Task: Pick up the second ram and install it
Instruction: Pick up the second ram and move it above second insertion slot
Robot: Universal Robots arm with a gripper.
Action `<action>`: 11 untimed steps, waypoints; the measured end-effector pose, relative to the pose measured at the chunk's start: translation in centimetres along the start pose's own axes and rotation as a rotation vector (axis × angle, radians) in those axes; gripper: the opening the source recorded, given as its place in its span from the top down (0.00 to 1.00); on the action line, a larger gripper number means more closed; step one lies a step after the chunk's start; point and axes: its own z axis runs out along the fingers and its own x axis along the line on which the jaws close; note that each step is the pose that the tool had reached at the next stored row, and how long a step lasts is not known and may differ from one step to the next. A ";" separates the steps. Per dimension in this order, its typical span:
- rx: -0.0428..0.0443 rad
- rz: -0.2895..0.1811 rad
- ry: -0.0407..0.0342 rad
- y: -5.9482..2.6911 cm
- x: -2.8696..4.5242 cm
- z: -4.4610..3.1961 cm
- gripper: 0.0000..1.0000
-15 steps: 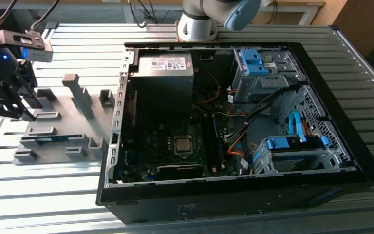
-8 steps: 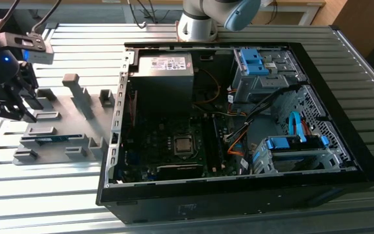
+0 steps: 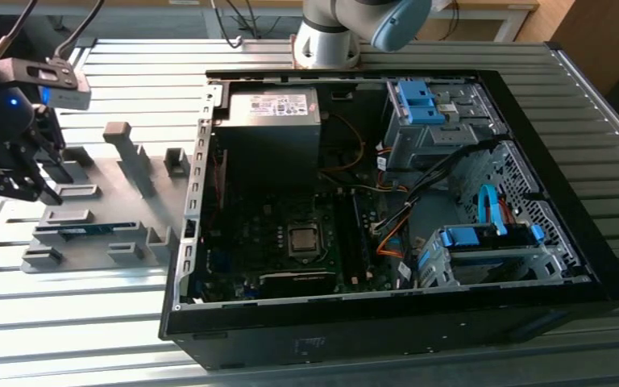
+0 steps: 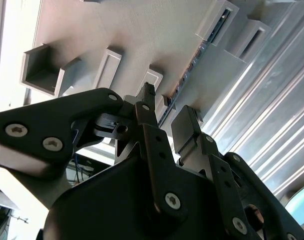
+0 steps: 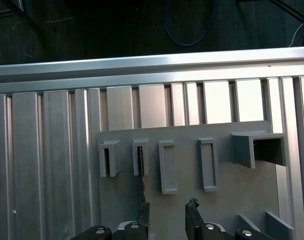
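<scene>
Ram (image 3: 84,231) stands on edge in tray (image 3: 110,214) slot, near worktop (image 3: 73,322) edge at the exterior view's left. Gripper (image 3: 17,184) above tray, fingers apart, empty. Step, as judged: approach for pick. Clean grip calls for fingers straddling thin board squarely. Ram's chips and label, and sockets inside case (image 3: 396,318), hard to make out. Fingertips cut off in first wrist view.

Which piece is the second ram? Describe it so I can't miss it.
On the exterior view's left of the open computer case lies a grey slotted tray. Toward its near end the second ram stands on edge in a slot. It is the one thin blue-green stick on otherwise grey plastic.
</scene>
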 end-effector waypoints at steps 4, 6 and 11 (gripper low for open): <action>-0.0001 0.000 0.0000 0.00 0.01 0.21 0.59; 0.0000 0.000 0.0000 0.00 0.02 0.32 0.59; -0.0001 0.000 0.0000 0.00 0.06 0.60 0.59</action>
